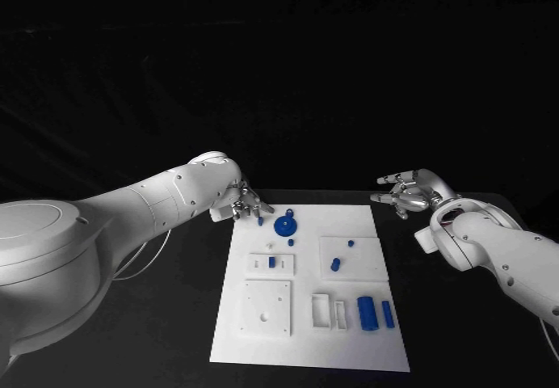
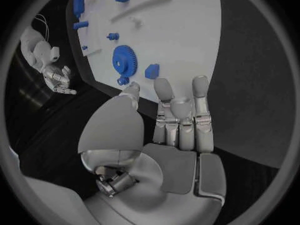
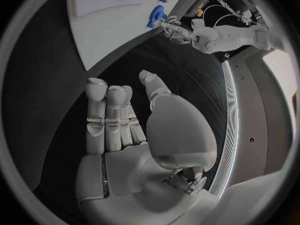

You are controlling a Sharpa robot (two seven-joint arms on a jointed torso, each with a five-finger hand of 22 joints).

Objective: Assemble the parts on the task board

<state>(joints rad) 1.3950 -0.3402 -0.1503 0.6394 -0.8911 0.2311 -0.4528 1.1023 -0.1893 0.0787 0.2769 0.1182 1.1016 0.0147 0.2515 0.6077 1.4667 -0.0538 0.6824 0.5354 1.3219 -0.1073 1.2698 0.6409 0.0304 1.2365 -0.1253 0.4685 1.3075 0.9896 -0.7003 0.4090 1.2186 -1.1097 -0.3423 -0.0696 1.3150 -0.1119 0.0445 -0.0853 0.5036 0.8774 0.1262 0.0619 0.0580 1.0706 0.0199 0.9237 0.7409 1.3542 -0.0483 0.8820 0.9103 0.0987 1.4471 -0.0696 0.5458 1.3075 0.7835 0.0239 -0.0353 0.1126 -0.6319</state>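
Observation:
The white task board lies in the middle of the black table. A blue gear sits near its far left corner, with a small blue piece beside it. Two blue cylinders lie at the near right. My left hand hovers over the far left corner, fingers apart and holding nothing. In the left wrist view its fingertips reach just short of the gear and a small blue block. My right hand hangs open off the far right corner, over bare table.
White fixtures stand on the board: a square plate, a small block with a blue peg, and narrow frames. More small blue pieces lie mid-board. Black table surrounds the board.

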